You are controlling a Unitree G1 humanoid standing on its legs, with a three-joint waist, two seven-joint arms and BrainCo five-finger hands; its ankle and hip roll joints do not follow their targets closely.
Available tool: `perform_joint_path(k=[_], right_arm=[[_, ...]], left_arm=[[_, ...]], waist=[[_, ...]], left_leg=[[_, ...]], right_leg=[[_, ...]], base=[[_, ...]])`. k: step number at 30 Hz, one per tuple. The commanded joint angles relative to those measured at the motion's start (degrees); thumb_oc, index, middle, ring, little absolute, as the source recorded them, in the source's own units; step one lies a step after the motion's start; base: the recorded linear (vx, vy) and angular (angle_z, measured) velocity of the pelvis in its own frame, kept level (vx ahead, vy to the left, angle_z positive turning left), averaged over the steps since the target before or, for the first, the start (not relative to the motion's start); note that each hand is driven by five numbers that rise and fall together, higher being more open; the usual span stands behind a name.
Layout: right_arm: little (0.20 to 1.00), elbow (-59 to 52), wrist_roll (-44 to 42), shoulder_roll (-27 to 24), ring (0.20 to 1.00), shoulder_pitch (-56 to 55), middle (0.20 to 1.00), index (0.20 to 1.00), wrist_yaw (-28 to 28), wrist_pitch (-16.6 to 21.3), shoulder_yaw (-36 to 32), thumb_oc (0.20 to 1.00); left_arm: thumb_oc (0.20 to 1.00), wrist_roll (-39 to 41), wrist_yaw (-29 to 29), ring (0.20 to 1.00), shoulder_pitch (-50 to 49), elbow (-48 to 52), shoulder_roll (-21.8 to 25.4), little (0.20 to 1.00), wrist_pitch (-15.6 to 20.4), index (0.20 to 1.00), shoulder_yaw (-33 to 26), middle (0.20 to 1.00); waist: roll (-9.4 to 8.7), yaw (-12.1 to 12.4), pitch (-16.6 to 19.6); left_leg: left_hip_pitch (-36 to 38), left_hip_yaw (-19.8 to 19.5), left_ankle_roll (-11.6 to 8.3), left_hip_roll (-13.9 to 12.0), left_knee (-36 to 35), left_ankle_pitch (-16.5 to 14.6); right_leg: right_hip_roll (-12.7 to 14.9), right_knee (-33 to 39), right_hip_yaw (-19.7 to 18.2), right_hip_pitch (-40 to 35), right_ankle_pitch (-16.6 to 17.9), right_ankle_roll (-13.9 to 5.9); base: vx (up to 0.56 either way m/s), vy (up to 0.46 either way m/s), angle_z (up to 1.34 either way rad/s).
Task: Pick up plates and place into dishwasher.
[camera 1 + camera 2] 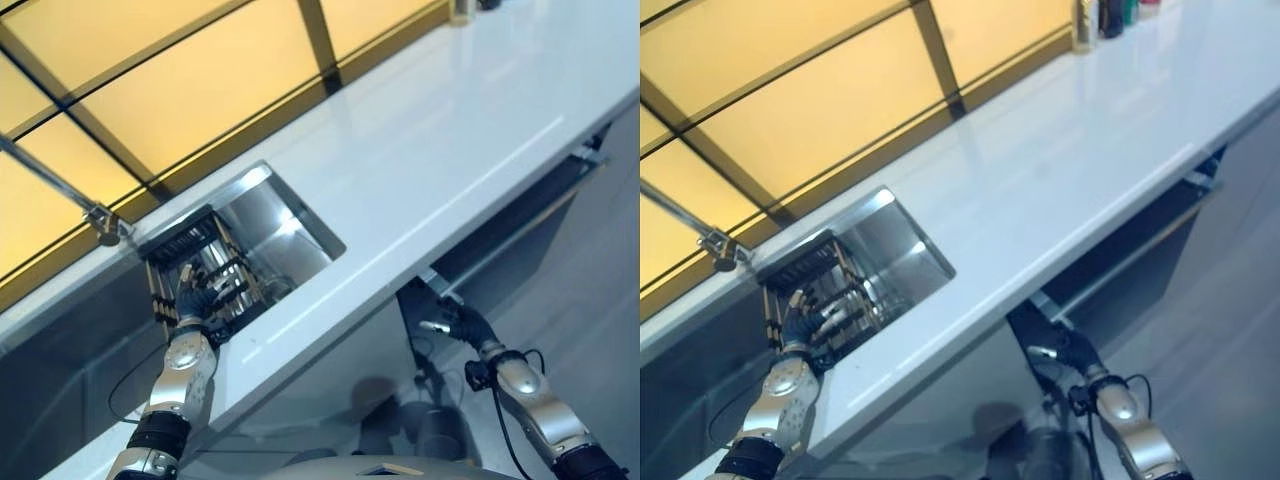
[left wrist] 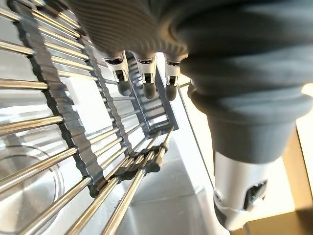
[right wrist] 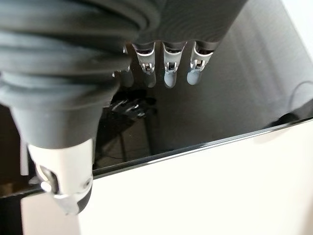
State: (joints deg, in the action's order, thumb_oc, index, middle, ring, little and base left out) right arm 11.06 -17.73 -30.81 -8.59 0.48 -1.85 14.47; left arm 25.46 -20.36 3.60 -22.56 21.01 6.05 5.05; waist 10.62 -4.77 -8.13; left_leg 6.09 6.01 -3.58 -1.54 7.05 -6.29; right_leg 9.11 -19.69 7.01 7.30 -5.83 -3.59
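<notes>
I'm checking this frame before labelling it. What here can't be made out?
- Plates: none can be told among the bars of the rack in the sink; the left hand covers part of it.
- Dishwasher interior: hidden under the countertop.
- Bottles: cut off by the right eye view's top edge.
- Right hand: dark against the dishwasher front, grasp unclear.

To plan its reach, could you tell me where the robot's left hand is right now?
The left hand is over the wire rack in the sink, at the eye views' lower left.
</notes>
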Motion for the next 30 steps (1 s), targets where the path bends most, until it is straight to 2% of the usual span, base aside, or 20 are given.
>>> perform_joint_path(k=[1,6,9,10,13,17,19,22,27,30], right_arm=[[1.0,-9.9,-2.6,7.3,1.0,10.1,1.0,1.0,2.7,10.5,0.6,1.0],[1.0,-6.9,-0.9,8.3,1.0,8.2,1.0,1.0,-7.1,7.8,-1.9,1.0],[1.0,-5.2,-0.2,8.7,1.0,6.6,1.0,1.0,-18.6,1.1,-5.4,1.0],[1.0,-4.4,-2.5,8.8,1.0,5.8,1.0,1.0,-22.9,-1.1,-7.7,1.0],[1.0,-4.2,-4.5,9.9,1.0,3.8,1.0,1.0,-31.6,-3.4,-12.1,1.0],[1.0,-9.1,-1.0,9.7,1.0,3.1,1.0,1.0,-39.2,0.1,-17.4,1.0],[1.0,-12.0,2.1,9.2,1.0,4.4,1.0,1.0,-40.4,3.1,-17.8,1.0],[1.0,-14.3,7.2,8.6,1.0,7.3,1.0,1.0,-39.8,7.0,-16.3,1.0],[1.0,-19.2,15.0,7.3,1.0,13.3,1.0,1.0,-40.3,9.9,-12.1,1.0],[1.0,-21.4,16.1,6.3,1.0,16.0,1.0,1.0,-38.5,11.4,-9.9,1.0]], left_arm=[[1.0,-3.9,0.0,1.0,-7.3,0.6,3.0,1.0,-1.6,1.0,2.5,1.0],[1.0,-4.9,-0.5,1.0,-7.9,1.9,2.9,1.0,-3.0,1.0,0.9,1.0],[1.0,-5.7,-0.4,1.0,-8.6,2.9,2.8,1.0,-3.5,1.0,-0.7,1.0],[1.0,-6.1,-0.3,1.0,-9.1,3.2,2.7,1.0,-3.6,1.0,-1.6,1.0],[1.0,-6.1,-0.5,1.0,-10.3,4.6,3.0,1.0,-4.4,1.0,-3.4,1.0],[1.0,-5.4,-1.6,1.0,-11.9,6.3,2.6,1.0,-4.5,1.0,-4.9,1.0],[1.0,-4.9,-2.3,1.0,-11.9,6.6,2.1,1.0,-3.7,1.0,-4.4,1.0],[1.0,-4.4,-2.9,1.0,-10.7,6.3,1.5,1.0,-2.6,1.0,-2.9,1.0],[1.0,-4.3,-4.3,1.0,-8.1,6.9,0.0,1.0,-2.2,1.0,-0.1,1.0],[1.0,-4.0,-5.0,1.0,-7.5,7.3,-0.1,1.0,-1.9,1.0,0.8,1.0]], waist=[[-7.76,2.8,4.0],[-10.08,3.9,6.5],[-10.86,4.2,6.9],[-11.08,4.1,6.9],[-11.33,4.0,6.9],[-11.21,4.0,6.8],[-10.94,4.2,6.7],[-10.51,4.7,6.8],[-10.35,6.5,7.0],[-10.57,7.4,6.9]], left_leg=[[-2.4,1.4,5.73,5.1,0.0,-1.1],[-0.2,0.5,5.29,4.1,-2.3,-0.8],[0.6,0.5,5.13,3.7,-3.0,-0.6],[0.9,0.3,5.14,3.6,-3.3,-0.5],[1.6,0.0,5.22,3.5,-3.9,-0.5],[2.3,-0.7,5.65,3.8,-4.7,-0.5],[2.6,-1.1,5.8,3.9,-5.2,-0.5],[2.8,-1.7,5.76,4.0,-5.8,-0.3],[2.5,-2.7,5.68,4.0,-6.6,0.0],[2.1,-3.0,5.57,3.9,-6.5,0.0]], right_leg=[[-2.6,16.6,-0.6,-9.5,4.0,0.06],[-4.4,19.9,0.2,-13.1,4.3,0.75],[-4.9,20.7,0.3,-14.1,4.5,0.94],[-5.2,20.9,0.1,-14.4,4.6,1.01],[-5.5,20.9,-0.2,-14.8,4.5,1.07],[-5.8,21.2,-0.8,-15.3,4.7,1.04],[-5.7,21.5,-0.9,-15.4,4.8,0.93],[-5.5,21.9,-0.6,-15.6,4.9,0.79],[-5.2,22.1,0.4,-15.7,4.7,0.49],[-5.1,21.9,1.3,-15.6,4.4,0.55]], base=[[0.02,-0.143,0.09],[0.02,-0.093,0.17],[0.01,-0.036,0.04],[0.0,-0.007,0.11],[0.01,0.012,0.12],[0.0,0.037,0.04],[0.0,0.075,0.01],[-0.01,0.073,-0.01],[-0.01,0.041,0.03],[-0.01,0.012,0.03]])
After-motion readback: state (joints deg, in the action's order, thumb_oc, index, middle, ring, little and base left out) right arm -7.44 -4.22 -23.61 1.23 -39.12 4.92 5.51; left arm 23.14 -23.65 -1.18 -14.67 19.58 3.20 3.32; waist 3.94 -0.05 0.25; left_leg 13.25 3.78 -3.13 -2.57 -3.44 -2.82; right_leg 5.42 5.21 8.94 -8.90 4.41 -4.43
